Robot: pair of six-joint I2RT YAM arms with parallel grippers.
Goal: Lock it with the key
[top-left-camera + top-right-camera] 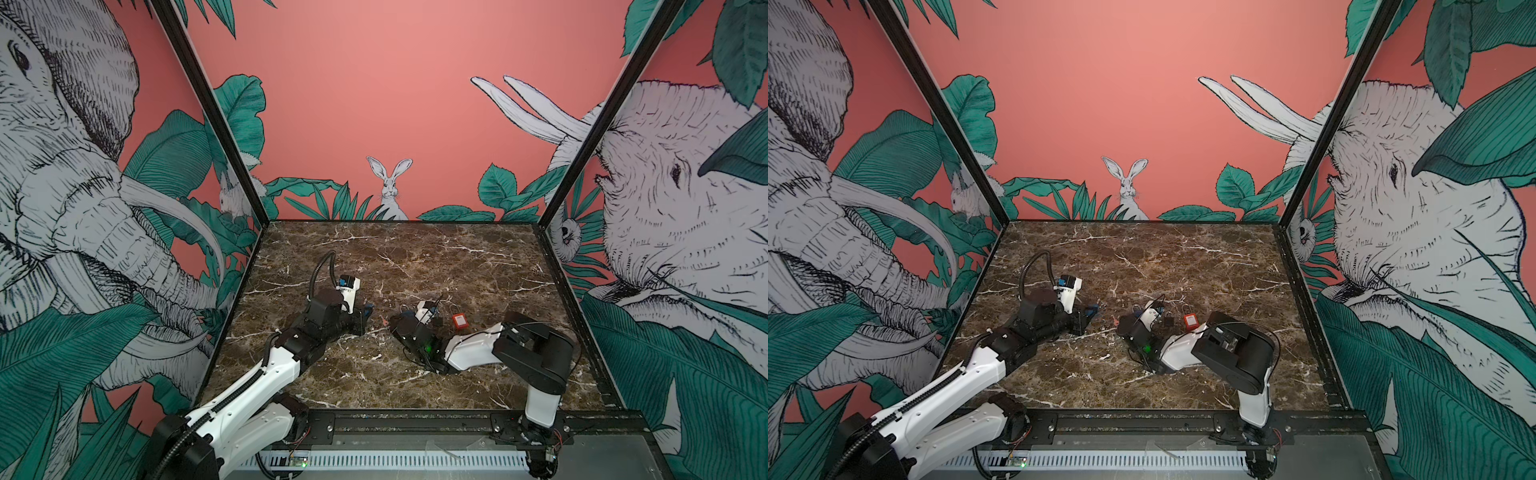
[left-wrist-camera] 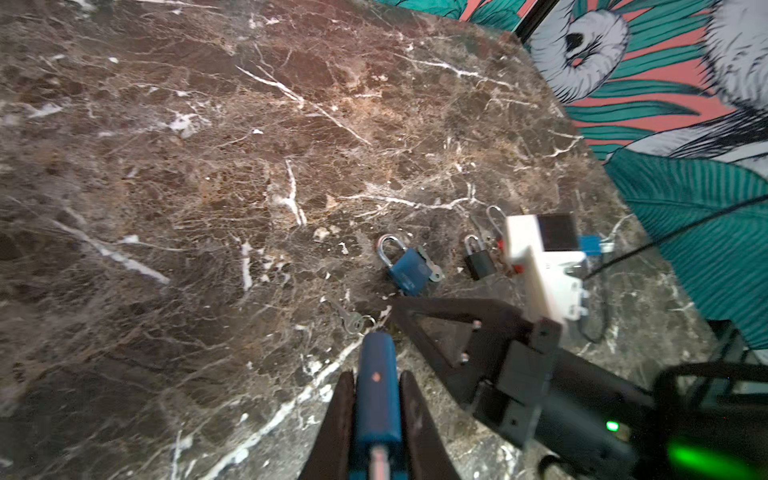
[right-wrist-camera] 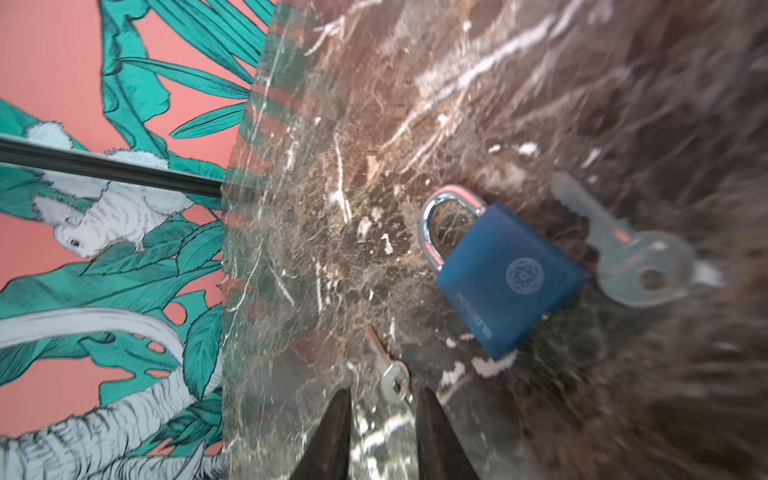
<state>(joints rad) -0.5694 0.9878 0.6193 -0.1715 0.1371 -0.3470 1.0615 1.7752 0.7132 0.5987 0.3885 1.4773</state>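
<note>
A: Here's the right gripper point(image 3: 383, 395), low over the table point(image 3: 415, 104). Its fingers point(image 3: 332, 432) are a narrow gap apart with nothing clamped between them.
B: And the small key point(image 3: 392, 372) lies flat just ahead of those tips, head toward them, blade pointing away.
A: Now the padlock point(image 3: 511, 278): blue, flat on the table, logo up, just beyond the small key and not touching it.
B: The big key point(image 3: 631, 257) lies right at the padlock's side. It's blurred here, so touching or not, I can't call it.
A: Over to the left gripper point(image 2: 376, 374), pinched on a blue piece point(image 2: 374, 353) that sticks out past the tips. What it is, I can't tell.
B: That piece points at the small key, well above it, and a right finger comes in beside it.
A: Farther off, a black lock point(image 2: 480, 262) lies apart from the blue one. In a top view, a red lock point(image 1: 459, 321) sits just beside the right wrist.
</note>
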